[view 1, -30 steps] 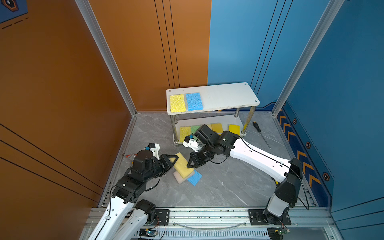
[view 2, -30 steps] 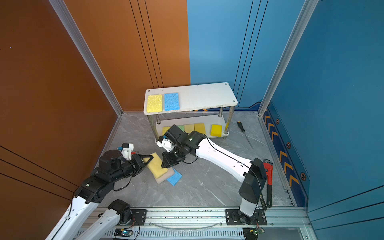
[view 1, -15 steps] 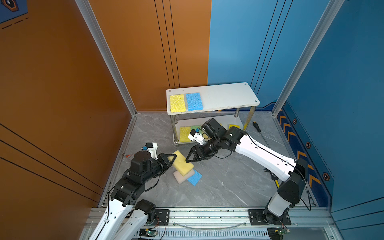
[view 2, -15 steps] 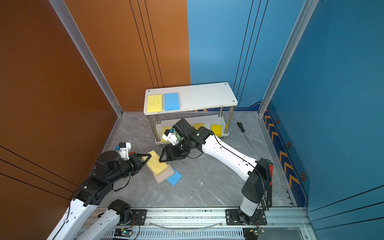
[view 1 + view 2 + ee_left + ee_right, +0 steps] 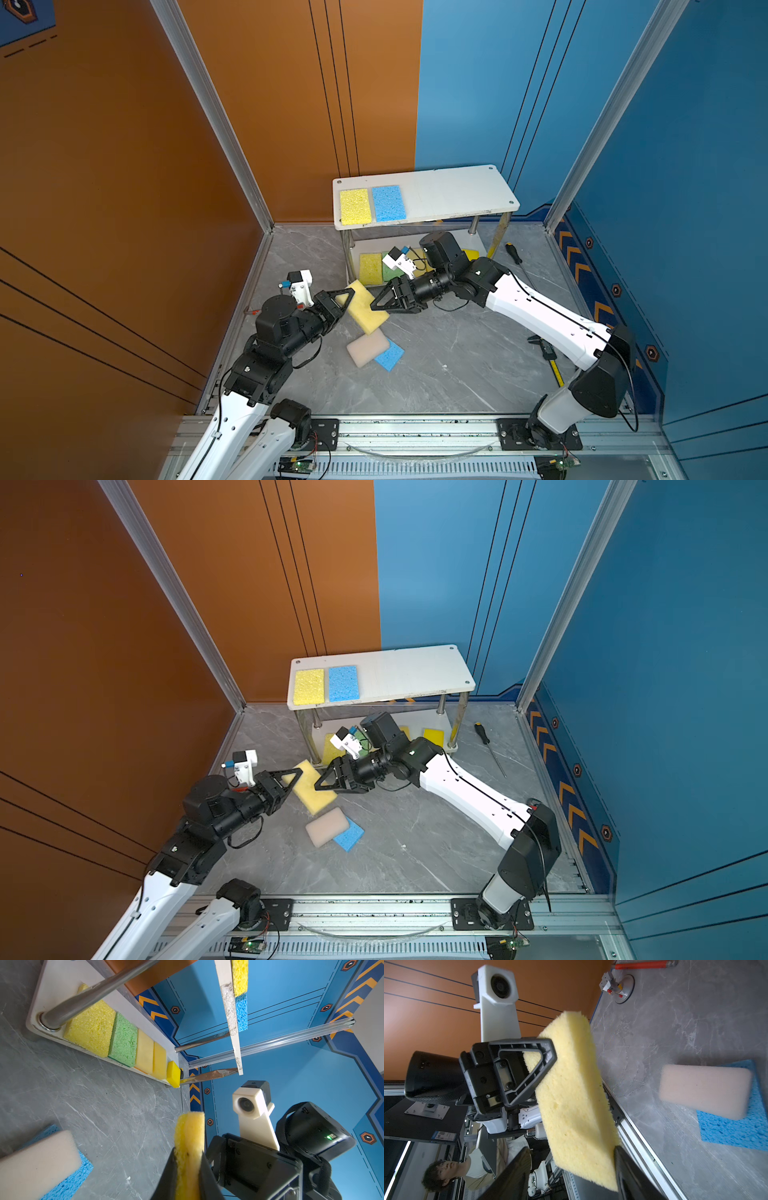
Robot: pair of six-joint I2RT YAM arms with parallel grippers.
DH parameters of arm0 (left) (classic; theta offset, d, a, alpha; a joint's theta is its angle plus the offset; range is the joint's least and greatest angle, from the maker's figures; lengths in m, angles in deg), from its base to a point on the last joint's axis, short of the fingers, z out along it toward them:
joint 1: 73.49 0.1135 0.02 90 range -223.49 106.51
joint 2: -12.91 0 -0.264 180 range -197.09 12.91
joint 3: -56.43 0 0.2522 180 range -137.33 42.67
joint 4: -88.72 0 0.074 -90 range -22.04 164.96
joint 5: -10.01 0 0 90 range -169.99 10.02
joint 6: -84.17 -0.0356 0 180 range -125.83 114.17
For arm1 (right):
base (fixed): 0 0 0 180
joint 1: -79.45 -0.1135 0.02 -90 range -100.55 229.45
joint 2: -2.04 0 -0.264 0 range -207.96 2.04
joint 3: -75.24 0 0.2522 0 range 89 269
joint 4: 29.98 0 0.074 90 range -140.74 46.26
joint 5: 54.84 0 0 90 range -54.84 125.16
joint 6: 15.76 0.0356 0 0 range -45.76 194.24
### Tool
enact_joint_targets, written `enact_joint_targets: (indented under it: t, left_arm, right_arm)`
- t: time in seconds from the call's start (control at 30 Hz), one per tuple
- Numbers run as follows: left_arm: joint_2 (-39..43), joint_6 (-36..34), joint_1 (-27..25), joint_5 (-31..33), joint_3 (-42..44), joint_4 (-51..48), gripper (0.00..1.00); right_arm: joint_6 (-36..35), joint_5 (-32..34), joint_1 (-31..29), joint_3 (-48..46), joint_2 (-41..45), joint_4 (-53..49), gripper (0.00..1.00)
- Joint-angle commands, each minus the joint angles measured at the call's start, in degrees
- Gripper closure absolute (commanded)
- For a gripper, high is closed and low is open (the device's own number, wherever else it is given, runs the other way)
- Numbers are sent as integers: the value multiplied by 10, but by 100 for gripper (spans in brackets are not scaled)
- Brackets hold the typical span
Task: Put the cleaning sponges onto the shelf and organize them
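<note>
A thick pale-yellow sponge [image 5: 368,309] [image 5: 313,789] hangs tilted above the floor with my left gripper [image 5: 348,296] [image 5: 188,1159] shut on one end. My right gripper [image 5: 376,305] [image 5: 571,1153] is open, and its fingers straddle the sponge's [image 5: 571,1084] other end. The shelf [image 5: 449,195] carries a yellow sponge [image 5: 354,206] and a blue sponge [image 5: 388,203] on its top board. On its lower board, several sponges sit in a row, yellow [image 5: 91,1026], green [image 5: 123,1043] and pale ones. A whitish-pink sponge [image 5: 368,347] lies on a blue sponge [image 5: 390,359] on the floor.
A screwdriver [image 5: 513,253] lies on the floor right of the shelf. Small tools [image 5: 548,357] lie under the right arm near the right wall. A suction-cup fixture [image 5: 623,991] sits by the left wall. Chrome posts [image 5: 347,249] stand at the shelf's front.
The right gripper has opened and now straddles the yellow sponge's end. The left gripper has raised that sponge off the floor pile, toward the shelf.
</note>
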State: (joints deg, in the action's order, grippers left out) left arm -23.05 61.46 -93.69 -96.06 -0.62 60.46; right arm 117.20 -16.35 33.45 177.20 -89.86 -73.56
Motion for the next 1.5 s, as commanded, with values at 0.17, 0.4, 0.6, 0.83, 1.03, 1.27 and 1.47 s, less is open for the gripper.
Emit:
enact_joint_targets:
  t: [0.17,0.4,0.6,0.83,1.03,1.27,1.47]
  left_arm:
    - [4,18,4,-10,-20,63,85]
    - [17,26,4,-5,-15,64,85]
    - [22,30,3,-5,-15,64,86]
    - [21,31,3,-7,-15,64,86]
    - [20,31,1,-2,-7,72,86]
    - [18,32,1,0,-4,75,86]
    - [13,33,-1,-1,-5,75,85]
  right_arm:
    - [24,-11,5,-26,22,28,35]
    - [24,-4,10,-30,27,28,35]
    - [24,-1,10,-35,30,28,35]
    - [29,-8,4,-8,26,43,37]
    - [39,-19,-12,-7,31,62,45]
    - [42,-6,1,-18,52,68,61]
    - [44,2,5,-24,59,71,77]
